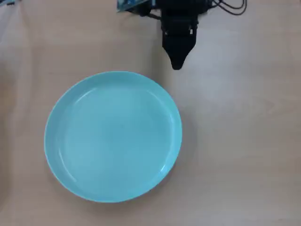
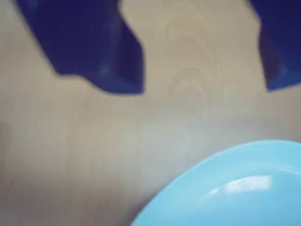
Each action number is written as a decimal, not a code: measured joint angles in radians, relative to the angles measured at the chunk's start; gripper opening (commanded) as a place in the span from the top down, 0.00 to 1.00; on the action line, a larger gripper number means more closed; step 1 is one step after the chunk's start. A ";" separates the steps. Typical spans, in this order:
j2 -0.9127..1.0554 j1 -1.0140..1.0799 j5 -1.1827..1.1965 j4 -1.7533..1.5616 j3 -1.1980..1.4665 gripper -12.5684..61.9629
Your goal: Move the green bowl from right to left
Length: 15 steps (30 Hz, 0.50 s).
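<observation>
The green bowl (image 1: 113,136) is a wide, shallow pale turquoise dish that lies flat on the wooden table, left of centre in the overhead view. It is empty. My black gripper (image 1: 177,63) hangs at the top of that view, above and to the right of the bowl's rim and apart from it. In the wrist view my two dark fingers (image 2: 101,52) stand well apart with bare table between them, so the gripper (image 2: 204,87) is open and holds nothing. The bowl's rim (image 2: 225,188) shows at the lower right of the wrist view.
The arm's base with a blue part and black cables (image 1: 230,7) sits at the top edge of the overhead view. The light wooden table (image 1: 244,141) stretches bare to the right of the bowl.
</observation>
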 measured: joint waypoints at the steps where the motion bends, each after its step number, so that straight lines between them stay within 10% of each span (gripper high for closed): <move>1: 0.000 0.002 0.032 0.000 0.000 0.49; 15: 0.000 0.265 0.414 0.015 0.152 0.50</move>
